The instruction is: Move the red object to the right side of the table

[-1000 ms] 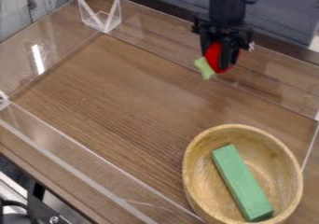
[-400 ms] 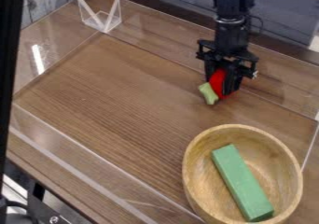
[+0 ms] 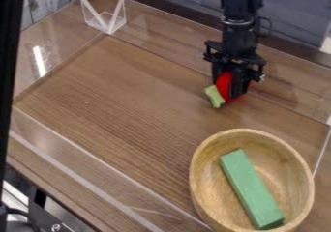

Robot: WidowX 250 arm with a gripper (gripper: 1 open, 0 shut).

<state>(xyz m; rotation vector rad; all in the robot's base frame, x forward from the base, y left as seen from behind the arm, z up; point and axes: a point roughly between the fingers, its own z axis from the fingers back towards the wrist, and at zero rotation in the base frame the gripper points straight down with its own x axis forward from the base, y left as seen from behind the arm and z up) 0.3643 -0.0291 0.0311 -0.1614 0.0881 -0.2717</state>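
The red object [image 3: 226, 85], a small glossy strawberry toy with a light green leafy end [image 3: 215, 97], hangs between the black fingers of my gripper [image 3: 233, 81], which is shut on it. The gripper points almost straight down over the right back part of the table [image 3: 116, 101]. The toy's green end is at or just above the wood; I cannot tell whether it touches. Its upper part is hidden by the fingers.
A round wooden bowl [image 3: 210, 157] holding a green rectangular block [image 3: 250, 188] sits at the front right. Low clear acrylic walls [image 3: 77, 154] edge the tabletop. A clear acrylic stand [image 3: 103, 16] is at the back left.
The gripper has sunk with the red object in it, bringing it from above the table down close to the wood. Over the last half second nothing visibly moved.
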